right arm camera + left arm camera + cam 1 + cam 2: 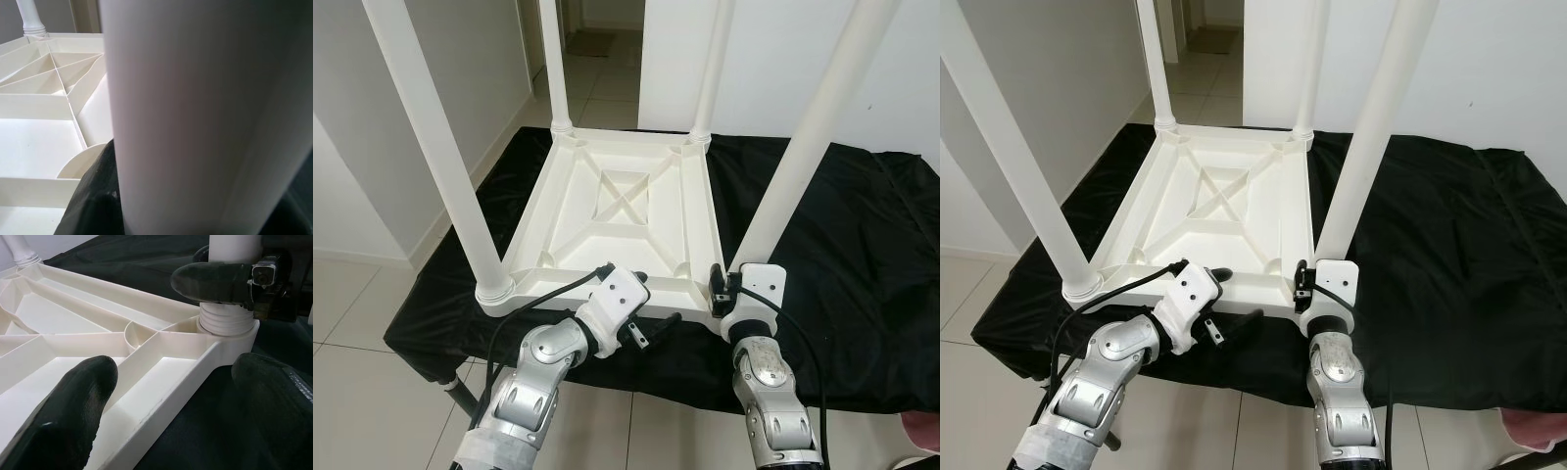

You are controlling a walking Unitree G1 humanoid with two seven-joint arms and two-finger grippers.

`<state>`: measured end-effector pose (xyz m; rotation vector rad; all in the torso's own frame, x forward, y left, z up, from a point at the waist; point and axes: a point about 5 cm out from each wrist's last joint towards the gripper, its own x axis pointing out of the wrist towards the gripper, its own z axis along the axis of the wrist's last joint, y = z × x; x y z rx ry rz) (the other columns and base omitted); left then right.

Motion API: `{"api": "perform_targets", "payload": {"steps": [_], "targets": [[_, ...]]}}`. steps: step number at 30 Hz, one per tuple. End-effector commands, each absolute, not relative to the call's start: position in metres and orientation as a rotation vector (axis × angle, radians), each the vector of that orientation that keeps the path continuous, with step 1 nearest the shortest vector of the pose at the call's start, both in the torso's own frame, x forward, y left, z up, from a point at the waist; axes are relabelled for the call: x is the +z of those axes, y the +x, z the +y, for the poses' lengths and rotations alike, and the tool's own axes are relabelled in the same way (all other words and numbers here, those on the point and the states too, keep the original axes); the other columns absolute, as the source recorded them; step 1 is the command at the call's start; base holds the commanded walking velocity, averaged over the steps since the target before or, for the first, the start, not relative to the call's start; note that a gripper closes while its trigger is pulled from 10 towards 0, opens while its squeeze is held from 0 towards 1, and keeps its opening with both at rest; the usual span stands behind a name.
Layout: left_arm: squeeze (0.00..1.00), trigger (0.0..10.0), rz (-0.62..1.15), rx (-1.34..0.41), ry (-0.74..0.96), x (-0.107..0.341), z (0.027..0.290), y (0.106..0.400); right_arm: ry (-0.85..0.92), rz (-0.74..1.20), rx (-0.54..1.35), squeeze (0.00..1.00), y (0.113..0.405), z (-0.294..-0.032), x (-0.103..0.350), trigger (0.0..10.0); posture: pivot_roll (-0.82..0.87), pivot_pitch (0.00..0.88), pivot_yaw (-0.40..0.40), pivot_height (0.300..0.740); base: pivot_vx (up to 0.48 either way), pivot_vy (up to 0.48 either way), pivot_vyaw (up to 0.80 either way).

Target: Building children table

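- The upturned children's table (626, 211) lies top-down on a black cloth (862, 255), with all four white legs standing up from its corners.
- The right gripper (230, 279) is clamped around the near-right leg (803, 157), just above that leg's threaded socket on the table.
- The left gripper (651, 308) has its fingers (73, 406) apart, straddling the table's near rim beside that socket.
- Risk: if the right gripper twists off-axis, the thread may cross or the leg may lean.
- Risk: without a firm hold by the left gripper on the rim, the table could slide on the cloth.
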<state>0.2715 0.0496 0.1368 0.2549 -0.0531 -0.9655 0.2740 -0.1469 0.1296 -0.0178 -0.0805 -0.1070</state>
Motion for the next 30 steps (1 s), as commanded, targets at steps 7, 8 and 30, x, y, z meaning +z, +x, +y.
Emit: {"api": "perform_targets", "payload": {"steps": [7,8,30], "targets": [[0.0,10.0,-0.061,-0.863,0.251,0.135,0.055,0.272,-0.021,-0.077,-0.056,1.0,0.275,-0.145,0.13,10.0,-0.02,0.0,0.0,0.74,0.0,0.0,0.0],[0.0,10.0,-0.06,-0.862,0.252,0.135,0.055,0.271,-0.033,-0.087,-0.043,1.0,0.275,-0.147,0.131,10.0,-0.02,0.0,0.0,0.74,0.0,0.0,0.0],[0.0,10.0,-0.028,-0.878,0.267,0.131,0.059,0.263,-0.159,-0.076,0.426,0.0,0.275,-0.183,0.13,10.0,-0.01,0.0,0.029,0.74,0.0,0.0,0.0]]}}
